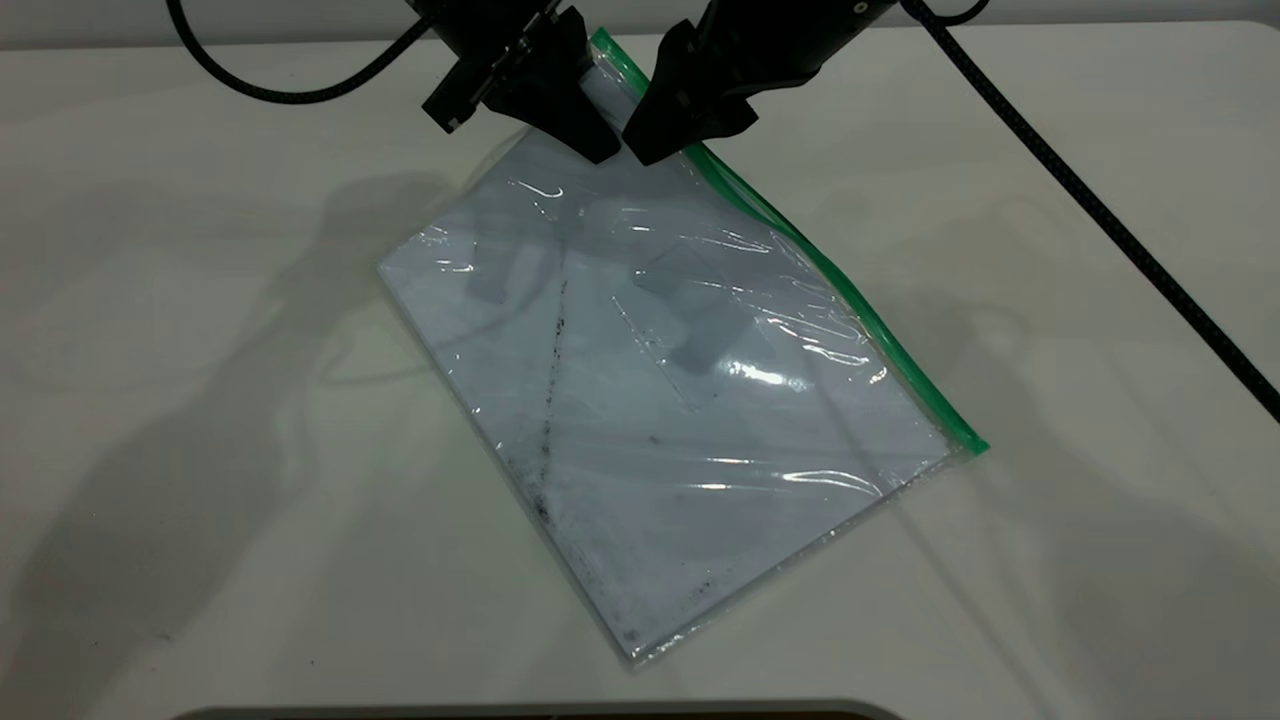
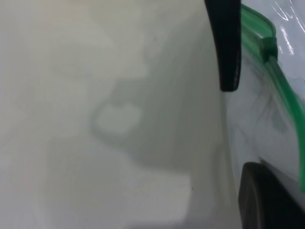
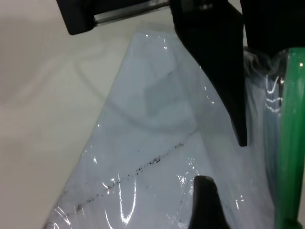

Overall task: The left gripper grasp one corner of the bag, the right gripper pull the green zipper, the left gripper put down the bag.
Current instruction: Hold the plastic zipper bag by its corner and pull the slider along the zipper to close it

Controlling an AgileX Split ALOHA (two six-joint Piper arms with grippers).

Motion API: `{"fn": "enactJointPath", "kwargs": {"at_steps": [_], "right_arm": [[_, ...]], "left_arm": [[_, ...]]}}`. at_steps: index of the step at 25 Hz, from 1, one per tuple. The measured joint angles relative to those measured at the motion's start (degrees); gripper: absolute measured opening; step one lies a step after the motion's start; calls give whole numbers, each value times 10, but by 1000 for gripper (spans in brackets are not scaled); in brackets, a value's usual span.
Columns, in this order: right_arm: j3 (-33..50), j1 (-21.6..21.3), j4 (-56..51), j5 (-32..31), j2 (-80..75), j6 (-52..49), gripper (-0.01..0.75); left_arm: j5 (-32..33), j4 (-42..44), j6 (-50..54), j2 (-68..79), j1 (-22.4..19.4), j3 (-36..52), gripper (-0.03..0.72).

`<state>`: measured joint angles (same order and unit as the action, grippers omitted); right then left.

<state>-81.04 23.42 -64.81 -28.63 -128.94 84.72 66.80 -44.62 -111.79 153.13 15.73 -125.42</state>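
Step in hand: I judge this the start of the zipper pull. My left pincer [image 1: 585, 135] appears to pinch the corner of the bag [image 1: 600, 60] at the far end of the green strip, holding that end raised.
Left pincer: clenched on the corner, as far as the exterior view shows; my left wrist view shows the plastic running between it and a black finger of the right one.
Right pincer [image 1: 650, 140]: just beside the left one, over the green zipper [image 1: 850, 290]. I cannot tell whether it grips anything.
Bag [image 1: 650, 420]: slanted across the desk [image 1: 200, 400], far end lifted, near end resting on the surface.
Slider: a small darker tab [image 2: 268, 46] on the strip, near my left finger.
Next move: probably to seat the right pincer squarely on the slider, then draw it along the strip.
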Motion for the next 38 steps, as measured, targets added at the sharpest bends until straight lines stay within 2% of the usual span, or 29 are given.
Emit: {"fn": "enactJointPath", "kwargs": {"at_steps": [4, 12, 15, 22, 30, 38], "right_arm": [[0, 0, -1, 1, -1, 2, 448], [0, 0, -1, 12, -1, 2, 167], [0, 0, -1, 17, -1, 4, 114], [-3, 0, -2, 22, -1, 4, 103], [-3, -2, 19, 29, 0, -19, 103], [-3, -32, 59, 3, -1, -59, 103]], "left_arm": [[0, 0, 0, 0, 0, 0, 53], [1, 0, 4, 0, 0, 0, 53], [1, 0, 7, -1, 0, 0, 53], [1, 5, 26, -23, -2, 0, 53], [1, 3, 49, -35, -23, -7, 53], [1, -2, 61, -41, -44, -20, 53]]}}
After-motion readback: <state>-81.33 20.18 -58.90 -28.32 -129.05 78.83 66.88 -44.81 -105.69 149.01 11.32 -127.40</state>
